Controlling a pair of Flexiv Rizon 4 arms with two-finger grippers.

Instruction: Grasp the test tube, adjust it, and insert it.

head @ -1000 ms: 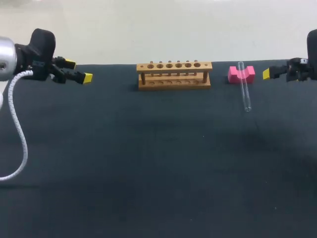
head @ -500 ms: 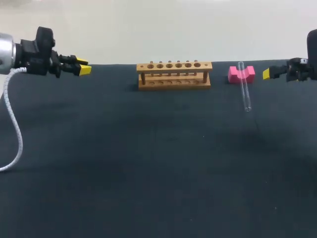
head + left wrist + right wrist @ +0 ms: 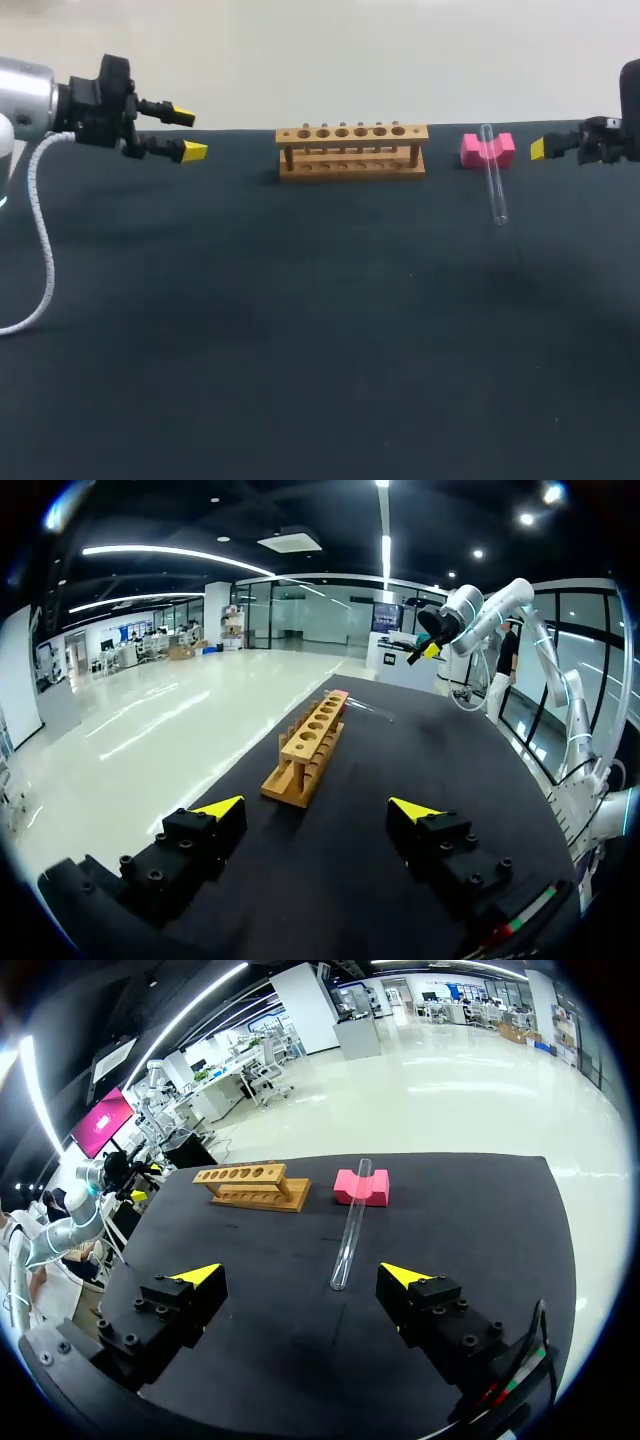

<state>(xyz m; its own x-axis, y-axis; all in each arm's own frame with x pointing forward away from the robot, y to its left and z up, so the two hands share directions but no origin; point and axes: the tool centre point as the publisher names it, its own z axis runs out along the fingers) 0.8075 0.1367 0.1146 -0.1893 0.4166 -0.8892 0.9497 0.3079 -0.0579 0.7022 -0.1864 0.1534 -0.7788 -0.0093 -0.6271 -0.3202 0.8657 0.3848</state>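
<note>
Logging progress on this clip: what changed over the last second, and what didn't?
The left gripper moved inward toward the wooden rack, its wrist turning; its open fingers hold nothing. The right gripper, the test tube resting on the pink block, and the rack stayed put.

Black table point(image 3: 320, 350), dark matte top. Wooden rack point(image 3: 352, 150) stood upright near far edge, about mid-width; six holes counted in top bar. Pink block point(image 3: 487, 149) set just right of rack, not touching it. Clear test tube point(image 3: 493, 185) laid through block's notch, near end rested on table.
</note>
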